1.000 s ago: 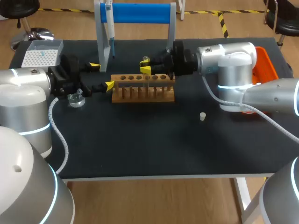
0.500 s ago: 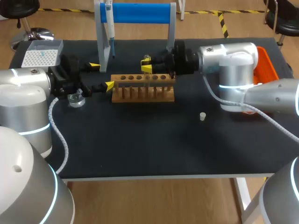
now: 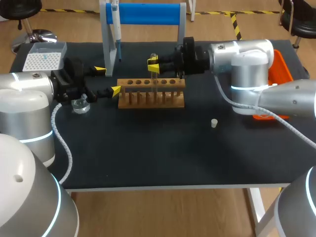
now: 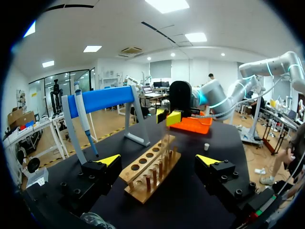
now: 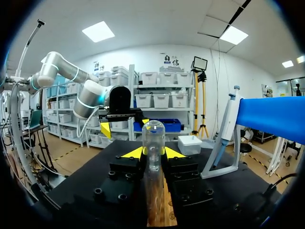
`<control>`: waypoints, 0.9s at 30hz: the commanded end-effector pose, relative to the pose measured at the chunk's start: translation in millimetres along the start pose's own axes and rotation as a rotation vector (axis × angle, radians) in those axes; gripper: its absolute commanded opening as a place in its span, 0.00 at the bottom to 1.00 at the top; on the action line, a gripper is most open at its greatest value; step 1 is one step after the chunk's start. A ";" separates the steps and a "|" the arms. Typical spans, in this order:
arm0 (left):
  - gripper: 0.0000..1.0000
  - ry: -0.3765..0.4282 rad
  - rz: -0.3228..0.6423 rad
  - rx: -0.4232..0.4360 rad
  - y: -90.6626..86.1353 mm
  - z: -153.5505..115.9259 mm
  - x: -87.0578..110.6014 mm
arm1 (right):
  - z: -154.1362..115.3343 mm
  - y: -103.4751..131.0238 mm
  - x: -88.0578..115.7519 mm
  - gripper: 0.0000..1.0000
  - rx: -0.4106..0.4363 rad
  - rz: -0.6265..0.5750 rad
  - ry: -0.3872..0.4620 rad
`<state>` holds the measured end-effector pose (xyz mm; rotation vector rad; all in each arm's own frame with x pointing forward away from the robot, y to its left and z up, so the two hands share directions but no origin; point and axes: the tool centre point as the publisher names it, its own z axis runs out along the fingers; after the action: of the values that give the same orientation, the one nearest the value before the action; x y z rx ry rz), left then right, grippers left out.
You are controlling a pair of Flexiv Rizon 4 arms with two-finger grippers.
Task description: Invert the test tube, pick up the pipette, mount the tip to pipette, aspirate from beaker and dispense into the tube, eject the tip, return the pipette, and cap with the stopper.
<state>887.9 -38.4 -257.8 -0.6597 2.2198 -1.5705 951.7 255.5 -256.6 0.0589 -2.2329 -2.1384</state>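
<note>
Here: right hand (image 3: 153,65) grips test tube (image 5: 153,133), round end up, over rack (image 3: 151,98); left hand (image 3: 108,80) wide.

The desk (image 3: 148,158) carries 1 wooden rack (image 3: 150,100) with 6 holes, 1 test tube (image 5: 153,136), 1 pipette (image 3: 117,34), 1 blue stand (image 3: 148,14), 1 tip box (image 3: 44,57), 1 beaker (image 3: 80,105), 1 white stopper (image 3: 214,123) and 1 orange tray (image 3: 280,66). There are 2 pincers, the left pincer (image 3: 108,80) and the right pincer (image 3: 153,66), each with 2 yellow tips, 4 in all.
</note>
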 end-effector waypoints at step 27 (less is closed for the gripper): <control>1.00 -0.003 0.001 0.004 1.1 0.2 0.9 | -3.1 37.0 10.6 0.00 0.011 0.009 -0.035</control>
<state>888.0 -38.4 -257.9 -0.6597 2.2198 -1.5706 946.4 255.0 -224.1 0.0227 -2.2472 -2.1405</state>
